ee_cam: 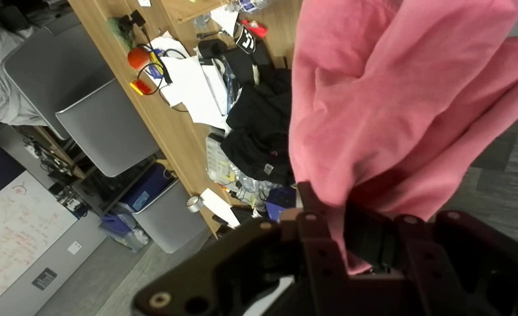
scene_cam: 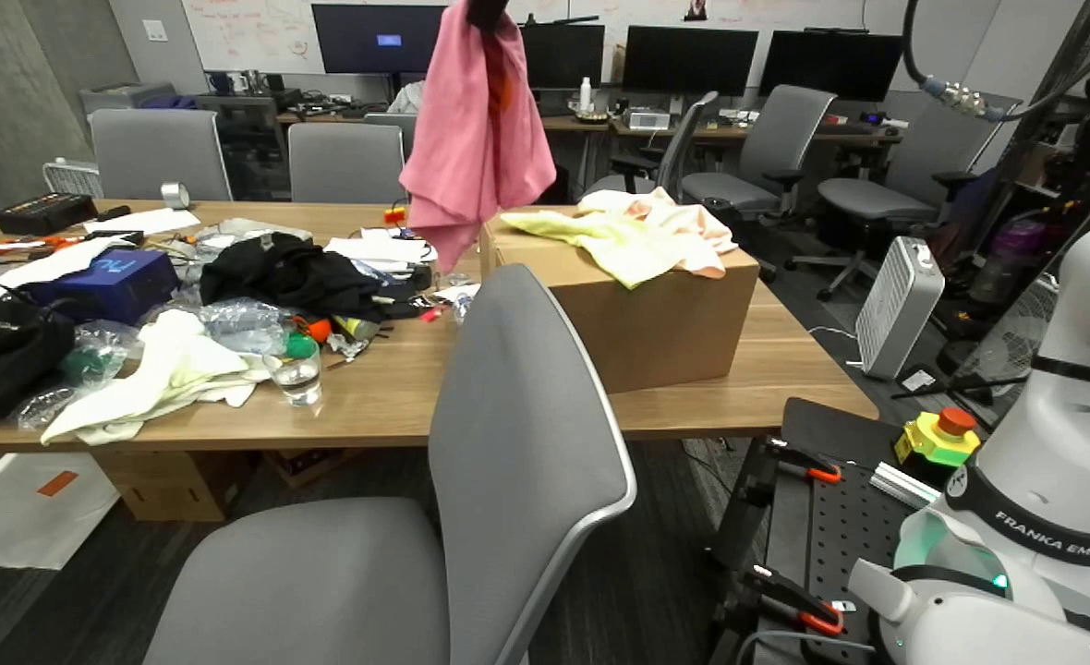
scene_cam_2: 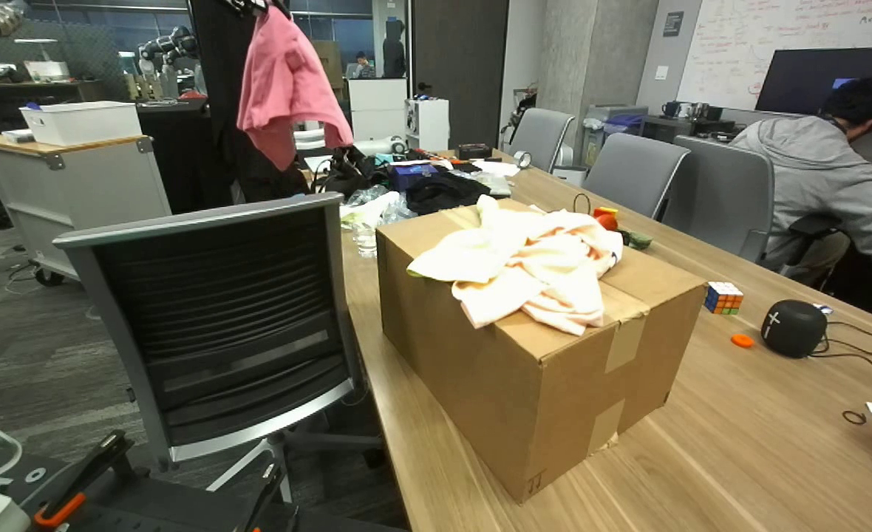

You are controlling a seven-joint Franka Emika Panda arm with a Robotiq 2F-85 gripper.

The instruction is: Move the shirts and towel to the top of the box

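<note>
Pink cloth (scene_cam: 471, 152), pinched in the gripper (ee_cam: 337, 210), looks mid-carry; next, lower onto the box (scene_cam: 665, 328) by the worktop (scene_cam: 383, 383) corner nearest the robot

Open air lies above the brown cardboard box (scene_cam_2: 480, 384), and bare cardboard shows on its top beside the crumpled pale-yellow cloth (scene_cam: 621, 244) and peach cloth (scene_cam_2: 550, 273). The high-backed grey office chair (scene_cam: 499, 462) obstructs the edge of the wooden table (scene_cam: 383, 397) beside it. Below the black gripper (scene_cam: 487, 14), a draped pink cloth (scene_cam: 476, 139) fills the space. In an exterior view, bare tabletop runs between the box and a rounded black speaker (scene_cam_2: 794, 329); elsewhere, a blue rectangular box (scene_cam: 120, 286) and a clear drinking glass (scene_cam: 298, 374) crowd the surface.
</note>
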